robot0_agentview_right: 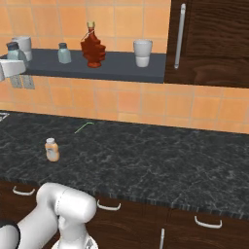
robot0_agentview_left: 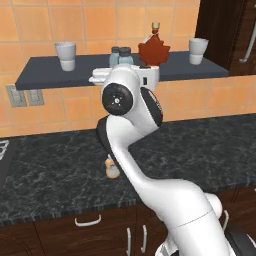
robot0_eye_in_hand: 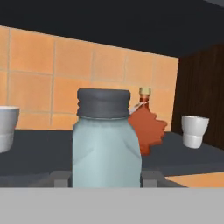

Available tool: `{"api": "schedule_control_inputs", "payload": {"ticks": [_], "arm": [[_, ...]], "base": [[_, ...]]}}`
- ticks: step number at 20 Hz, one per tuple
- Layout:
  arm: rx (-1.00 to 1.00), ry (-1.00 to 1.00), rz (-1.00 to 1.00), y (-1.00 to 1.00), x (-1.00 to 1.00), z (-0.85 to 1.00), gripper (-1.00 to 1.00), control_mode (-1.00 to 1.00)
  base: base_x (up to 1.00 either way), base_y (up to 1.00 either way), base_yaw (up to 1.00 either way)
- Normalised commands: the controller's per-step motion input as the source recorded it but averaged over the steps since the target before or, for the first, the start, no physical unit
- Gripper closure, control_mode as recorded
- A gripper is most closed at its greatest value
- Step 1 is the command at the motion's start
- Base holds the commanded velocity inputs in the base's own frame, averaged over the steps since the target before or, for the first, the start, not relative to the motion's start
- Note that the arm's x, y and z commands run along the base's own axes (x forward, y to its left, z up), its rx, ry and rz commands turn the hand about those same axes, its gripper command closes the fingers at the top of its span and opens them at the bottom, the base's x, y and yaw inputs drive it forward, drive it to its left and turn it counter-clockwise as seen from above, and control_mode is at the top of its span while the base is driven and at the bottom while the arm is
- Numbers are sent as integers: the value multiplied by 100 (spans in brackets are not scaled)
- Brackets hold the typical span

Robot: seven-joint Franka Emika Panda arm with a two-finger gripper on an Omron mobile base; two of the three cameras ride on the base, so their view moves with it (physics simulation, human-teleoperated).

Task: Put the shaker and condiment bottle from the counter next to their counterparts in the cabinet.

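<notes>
The tool [robot0_eye_in_hand: 106,178] is closed narrowly on the shaker [robot0_eye_in_hand: 106,146]: in the hand view the pale blue-grey body with its dark cap stands upright between the two finger tips [robot0_eye_in_hand: 60,178], one showing at each side of its base. In the right base view the held shaker [robot0_agentview_right: 14,51] sits at the far left edge, level with the left end of the cabinet shelf [robot0_agentview_right: 121,68]. In the left base view the shaker [robot0_agentview_left: 125,55] appears just above the white wrist, close beside its twin [robot0_agentview_left: 114,56] at 9 o'clock from it; whether it rests on the shelf [robot0_agentview_left: 45,70] or hangs just above it, I cannot tell.

On the shelf, the twin shaker [robot0_agentview_right: 63,53] stands at 9 o'clock from the red maple-leaf bottle [robot0_agentview_right: 93,47], near but apart. A white cup [robot0_agentview_right: 142,52] stands at 3 o'clock from that bottle, and another white cup [robot0_agentview_right: 23,46] at the shelf's left end. In the hand view the leaf bottle [robot0_eye_in_hand: 147,127] shows behind the shaker at 3 o'clock.

The condiment bottle [robot0_agentview_right: 52,150], orange with a whitish cap, stands upright on the black bench [robot0_agentview_right: 160,160], well apart from the shelf; in the left base view the condiment bottle [robot0_agentview_left: 112,168] is partly hidden by the arm. Orange tiles [robot0_agentview_right: 146,104] back the bench.
</notes>
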Motion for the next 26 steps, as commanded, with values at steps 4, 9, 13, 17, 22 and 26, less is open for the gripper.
{"api": "schedule_control_inputs", "payload": {"ticks": [4, 9, 13, 17, 22, 26], "arm": [[0, 0, -9, 0, 56, -4, 100, -100], [0, -3, -9, 0, 42, 0, 100, -100], [0, 0, 0, 0, 0, -19, 100, -100], [0, 3, -1, 0, 2, -38, 100, -100], [0, 2, -5, 0, 34, -4, 100, -100], [0, 0, -5, 0, 62, -4, 100, -100]], "base": [[0, 0, 0], [0, 0, 0], [0, 0, 0], [0, 0, 0], [0, 0, 0], [0, 0, 0]]}}
